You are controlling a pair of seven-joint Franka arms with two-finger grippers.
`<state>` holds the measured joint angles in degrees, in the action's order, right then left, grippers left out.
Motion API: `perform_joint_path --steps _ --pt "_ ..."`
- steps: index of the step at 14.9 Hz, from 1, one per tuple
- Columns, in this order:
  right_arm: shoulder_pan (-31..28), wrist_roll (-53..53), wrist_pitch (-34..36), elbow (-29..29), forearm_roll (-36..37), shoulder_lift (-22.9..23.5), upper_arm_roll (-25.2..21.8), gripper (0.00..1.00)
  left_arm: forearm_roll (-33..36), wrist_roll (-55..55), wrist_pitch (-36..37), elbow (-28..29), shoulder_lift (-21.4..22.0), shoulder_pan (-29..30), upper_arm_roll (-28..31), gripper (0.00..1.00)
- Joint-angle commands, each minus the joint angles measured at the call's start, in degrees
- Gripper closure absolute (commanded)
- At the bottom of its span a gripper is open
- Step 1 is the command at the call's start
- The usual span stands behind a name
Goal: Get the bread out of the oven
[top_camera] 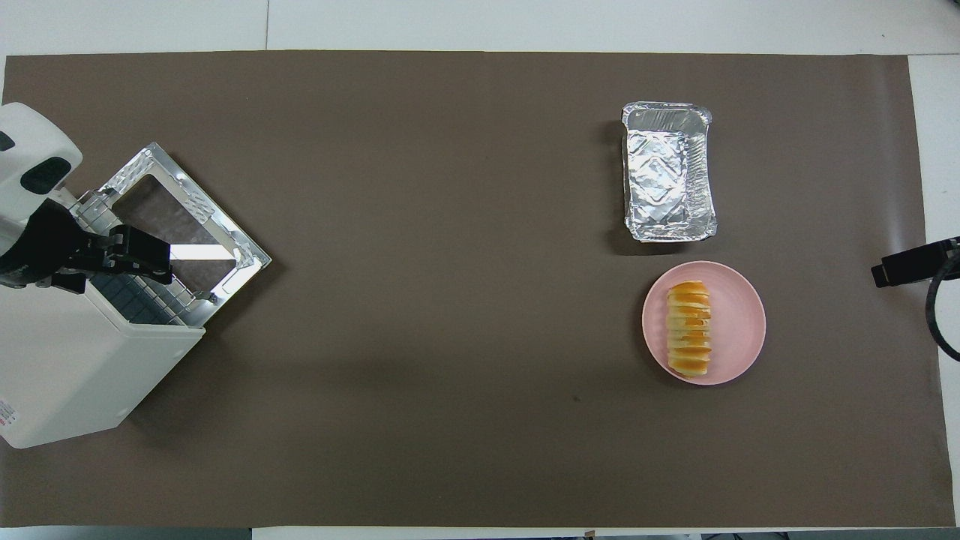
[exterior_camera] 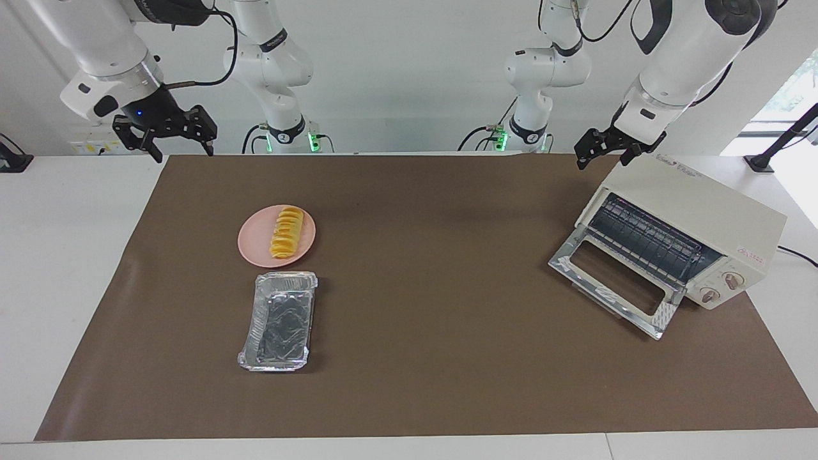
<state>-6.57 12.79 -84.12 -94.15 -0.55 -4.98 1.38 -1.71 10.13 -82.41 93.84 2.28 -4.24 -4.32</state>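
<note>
The bread (exterior_camera: 287, 233) (top_camera: 690, 328), a ridged golden loaf, lies on a round pink plate (exterior_camera: 255, 246) (top_camera: 739, 322) toward the right arm's end of the table. The cream-white oven (exterior_camera: 696, 204) (top_camera: 75, 375) stands at the left arm's end with its glass door (exterior_camera: 613, 281) dropped open; only the bare wire rack (exterior_camera: 645, 236) shows inside. My left gripper (exterior_camera: 604, 156) (top_camera: 150, 255) hangs open over the oven's top edge, holding nothing. My right gripper (exterior_camera: 182, 150) is raised over the middle of the mat's short edge at its own end, open and empty.
A crinkled silver foil tray (exterior_camera: 281, 319) (top_camera: 667, 172) sits beside the plate, farther from the robots. A brown mat (exterior_camera: 434, 332) covers most of the white table. Two knobs (exterior_camera: 722, 287) face outward on the oven's front.
</note>
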Motion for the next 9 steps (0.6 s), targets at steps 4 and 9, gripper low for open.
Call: perform_joint_path --steps 4,9 --pt "-0.29 -0.75 -0.78 -0.86 -0.86 -1.08 0.02 0.0 0.83 -0.02 0.58 0.56 0.97 0.55 -0.52 0.0" --pt "-0.2 -0.49 -0.96 -1.3 -0.33 -1.34 0.47 0.0 0.83 -0.11 0.58 0.56 0.97 0.55 -0.52 0.0"
